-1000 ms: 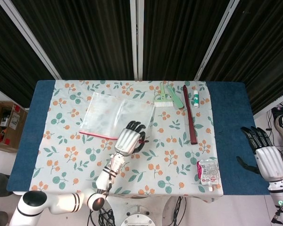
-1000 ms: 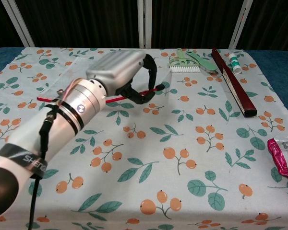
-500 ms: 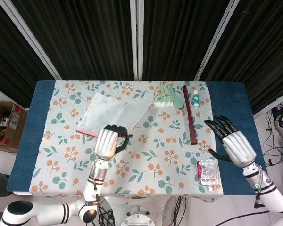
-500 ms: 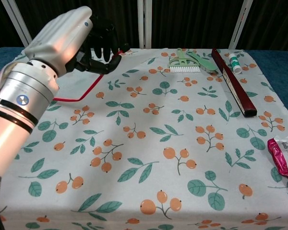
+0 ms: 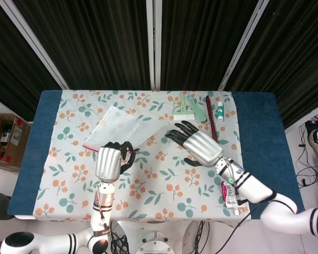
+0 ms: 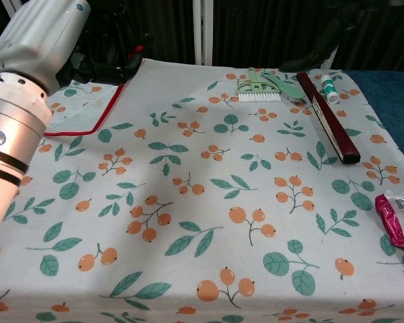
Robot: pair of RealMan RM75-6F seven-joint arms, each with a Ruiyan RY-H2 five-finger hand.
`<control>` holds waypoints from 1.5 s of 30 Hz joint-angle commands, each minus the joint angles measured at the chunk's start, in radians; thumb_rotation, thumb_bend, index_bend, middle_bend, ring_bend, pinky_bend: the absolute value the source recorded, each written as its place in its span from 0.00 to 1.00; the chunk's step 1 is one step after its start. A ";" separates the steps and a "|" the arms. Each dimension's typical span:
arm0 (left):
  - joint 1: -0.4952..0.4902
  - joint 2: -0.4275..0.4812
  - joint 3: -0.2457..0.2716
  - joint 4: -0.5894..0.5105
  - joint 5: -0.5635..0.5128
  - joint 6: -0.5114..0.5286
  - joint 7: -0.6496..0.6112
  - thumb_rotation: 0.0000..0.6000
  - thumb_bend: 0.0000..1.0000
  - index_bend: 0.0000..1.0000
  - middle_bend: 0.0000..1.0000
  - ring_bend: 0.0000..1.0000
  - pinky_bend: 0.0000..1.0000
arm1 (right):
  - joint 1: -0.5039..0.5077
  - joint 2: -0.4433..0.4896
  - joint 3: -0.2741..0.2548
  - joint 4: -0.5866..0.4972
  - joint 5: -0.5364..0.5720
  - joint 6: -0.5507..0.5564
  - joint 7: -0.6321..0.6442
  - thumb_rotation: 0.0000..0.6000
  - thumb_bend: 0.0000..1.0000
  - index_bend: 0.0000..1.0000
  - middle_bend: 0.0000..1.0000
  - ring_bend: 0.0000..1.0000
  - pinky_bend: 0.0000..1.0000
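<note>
My left hand (image 5: 110,161) grips the red zip edge of a clear plastic bag (image 5: 125,126), and the bag slopes up off the flowered cloth. In the chest view the same left hand (image 6: 39,42) is high at the upper left, with the bag (image 6: 81,108) hanging under its fingers. The right hand (image 5: 199,146) hovers over the middle right of the table with its fingers spread and holds nothing. It is just right of the bag's free corner and beside a long dark red bar (image 5: 212,132). The chest view shows only dark fingertips of the right hand at the top.
A green brush (image 5: 181,110), a green comb (image 5: 197,110) and a small white tube (image 5: 220,111) lie at the far edge. The bar (image 6: 328,120) runs along the right side. A clear packet with a pink end (image 5: 234,193) sits at the front right corner.
My left hand has drawn back to the left and risen, dragging the bag's zip edge with it. My right hand has swung in from beyond the table's right edge to above the centre.
</note>
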 commanded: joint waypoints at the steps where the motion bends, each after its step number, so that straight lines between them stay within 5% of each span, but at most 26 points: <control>1: 0.007 0.001 -0.005 -0.012 0.003 -0.002 -0.007 1.00 0.47 0.70 0.78 0.71 0.69 | 0.092 -0.091 0.039 0.059 0.106 -0.077 -0.046 1.00 0.18 0.22 0.16 0.00 0.07; 11: 0.018 0.008 -0.026 -0.042 0.006 -0.015 -0.010 1.00 0.47 0.71 0.78 0.71 0.69 | 0.218 -0.237 0.052 0.197 0.216 -0.103 -0.050 1.00 0.24 0.33 0.19 0.00 0.08; 45: 0.038 0.016 -0.052 -0.074 0.016 -0.044 0.000 1.00 0.47 0.71 0.77 0.70 0.69 | 0.305 -0.410 0.046 0.371 0.161 -0.046 0.174 1.00 0.34 0.58 0.31 0.08 0.15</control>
